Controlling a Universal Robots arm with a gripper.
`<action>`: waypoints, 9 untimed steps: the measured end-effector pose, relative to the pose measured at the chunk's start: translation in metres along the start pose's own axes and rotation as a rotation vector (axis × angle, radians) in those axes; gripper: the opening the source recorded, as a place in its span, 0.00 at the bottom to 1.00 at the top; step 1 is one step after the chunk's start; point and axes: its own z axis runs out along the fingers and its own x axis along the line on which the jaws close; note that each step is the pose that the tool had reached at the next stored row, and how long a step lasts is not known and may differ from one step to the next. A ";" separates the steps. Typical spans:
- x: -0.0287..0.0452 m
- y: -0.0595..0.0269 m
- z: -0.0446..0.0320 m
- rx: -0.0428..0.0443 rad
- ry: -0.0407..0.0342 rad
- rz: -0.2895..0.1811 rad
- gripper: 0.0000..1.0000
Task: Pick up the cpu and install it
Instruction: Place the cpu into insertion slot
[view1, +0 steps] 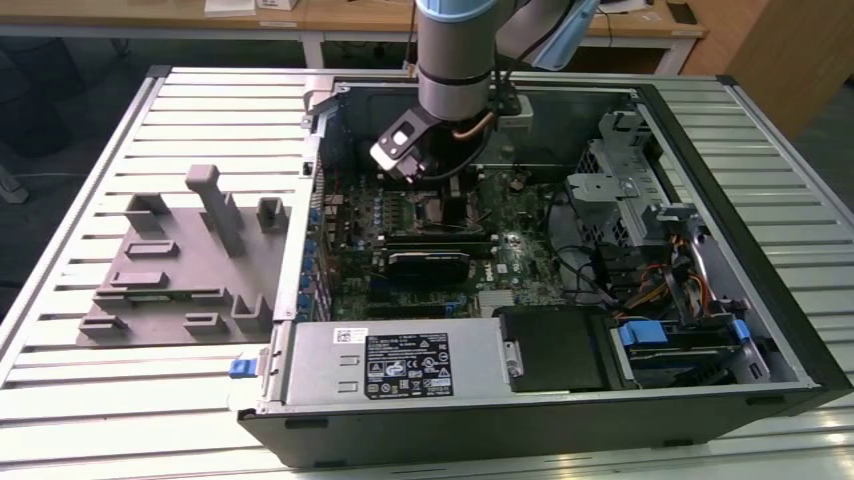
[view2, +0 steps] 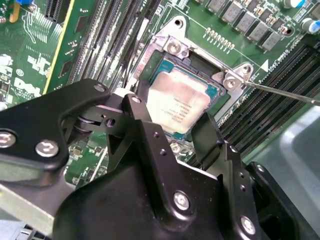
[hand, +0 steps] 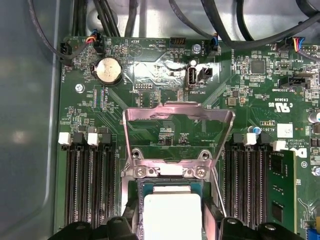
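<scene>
bench: one, slatted metal; bare slats run along its edge at the exterior view's left.
fixture tray: one, grey, on the bench, open slats around it.
computer case: one, just beside the fixture tray, open on top; its walls box in the motherboard.
gripper: reaches down into the computer case, mid-board.
cpu: one, silver-topped, lying flat in the socket.
fingers: two, black, pinching the cpu by two opposite edges.
load frame: one, standing raised and open, clear of the cpu.
memory slots: one bank on each side of the socket, tight beside the fingers.
writing: pale print on the cpu top, too faint to read; one black label on the power supply.
</scene>
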 end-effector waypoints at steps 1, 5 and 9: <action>0.0000 0.0000 -0.0003 -0.0001 0.0004 0.000 0.61; 0.0000 0.0001 -0.0013 -0.0005 0.0019 0.001 0.61; 0.0000 0.0001 -0.0023 -0.0008 0.0026 0.001 0.61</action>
